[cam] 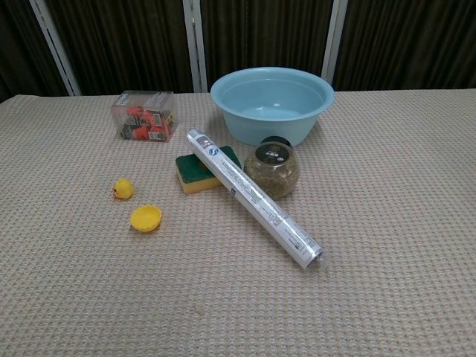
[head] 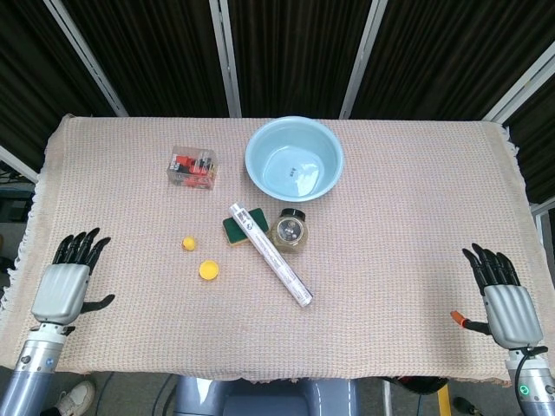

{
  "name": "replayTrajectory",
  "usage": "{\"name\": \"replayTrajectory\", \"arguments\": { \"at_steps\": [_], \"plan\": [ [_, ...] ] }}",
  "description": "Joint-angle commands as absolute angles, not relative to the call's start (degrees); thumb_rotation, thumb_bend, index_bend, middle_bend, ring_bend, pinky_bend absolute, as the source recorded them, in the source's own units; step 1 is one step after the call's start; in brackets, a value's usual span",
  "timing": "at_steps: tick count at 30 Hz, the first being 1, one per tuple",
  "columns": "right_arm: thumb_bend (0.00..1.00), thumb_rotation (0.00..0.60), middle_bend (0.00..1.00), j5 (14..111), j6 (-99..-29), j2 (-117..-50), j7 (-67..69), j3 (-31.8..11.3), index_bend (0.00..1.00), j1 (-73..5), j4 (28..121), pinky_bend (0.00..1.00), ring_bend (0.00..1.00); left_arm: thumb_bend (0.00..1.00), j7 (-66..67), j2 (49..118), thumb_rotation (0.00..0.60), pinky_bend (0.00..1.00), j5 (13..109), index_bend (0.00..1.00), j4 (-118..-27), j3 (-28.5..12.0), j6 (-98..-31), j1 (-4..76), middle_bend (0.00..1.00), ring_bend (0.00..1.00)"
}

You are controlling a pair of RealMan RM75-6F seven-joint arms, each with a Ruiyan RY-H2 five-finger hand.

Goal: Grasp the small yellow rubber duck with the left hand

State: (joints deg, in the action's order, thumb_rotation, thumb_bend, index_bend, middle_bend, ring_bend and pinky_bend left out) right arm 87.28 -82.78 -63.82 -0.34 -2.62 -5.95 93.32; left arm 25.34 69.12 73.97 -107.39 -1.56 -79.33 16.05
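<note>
Left hand [head: 66, 286] spread, near table [head: 416, 217] edge

From my chest camera neither hand shows, and the bench [cam: 387, 223] runs off the frame on both sides and at the bottom. In my head view the right hand [head: 506, 299] and left hand [head: 65, 284] are cut off below the wrist by the lower edge. The foil roll [cam: 251, 196] hides part of the sponge [cam: 195, 172]. The duck [head: 187, 243] faces left in my chest view.
</note>
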Motion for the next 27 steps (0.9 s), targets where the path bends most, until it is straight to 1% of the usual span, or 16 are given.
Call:
{"name": "replayTrajectory", "arguments": {
  "at_steps": [1, 5, 8, 11, 17, 27],
  "plan": [
    [0.05, 0.6, 0.0, 87.3, -82.8, -63.8, -0.3, -2.6, 0.02, -6.0, 93.3, 0.04, 0.0, 0.13, 27.8, 71.7, 0.6, 0.0, 70.2, 0.16, -106.3, -4.6, -76.0, 19.1, 0.0, 0.0],
    [0.05, 0.6, 0.0, 87.1, -82.7, -63.7, 0.0, -2.7, 0.02, -5.9, 93.2, 0.04, 0.0, 0.15, 31.8, 75.8, 0.6, 0.0, 62.7, 0.19, -104.1, -8.8, -71.7, 23.5, 0.0, 0.0],
    [0.05, 0.6, 0.0, 87.3, -82.8, -63.6, 0.3, -2.7, 0.02, -5.9, 93.2, 0.04, 0.0, 0.18, 35.6, 79.6, 0.6, 0.0, 56.9, 0.23, -101.4, -11.5, -69.7, 26.8, 0.0, 0.0],
    [0.05, 0.6, 0.0, 87.5, -82.9, -63.6, 0.5, -2.6, 0.02, -6.0, 93.3, 0.04, 0.0, 0.18, 39.2, 83.3, 0.6, 0.0, 51.8, 0.26, -98.7, -13.4, -68.6, 29.7, 0.0, 0.0],
    [0.05, 0.6, 0.0, 87.3, -82.7, -63.4, 1.2, -2.7, 0.02, -6.0, 93.2, 0.04, 0.0, 0.18, 45.6, 89.6, 0.6, 0.0, 44.3, 0.3, -93.0, -15.4, -68.5, 34.5, 0.0, 0.0],
    [0.05, 0.6, 0.0, 87.5, -82.7, -63.1, 2.1, -2.7, 0.02, -6.1, 93.5, 0.04, 0.0, 0.18, 48.5, 96.8, 0.6, 0.0, 38.4, 0.32, -86.5, -16.7, -68.1, 39.0, 0.0, 0.0]
  ]
}}
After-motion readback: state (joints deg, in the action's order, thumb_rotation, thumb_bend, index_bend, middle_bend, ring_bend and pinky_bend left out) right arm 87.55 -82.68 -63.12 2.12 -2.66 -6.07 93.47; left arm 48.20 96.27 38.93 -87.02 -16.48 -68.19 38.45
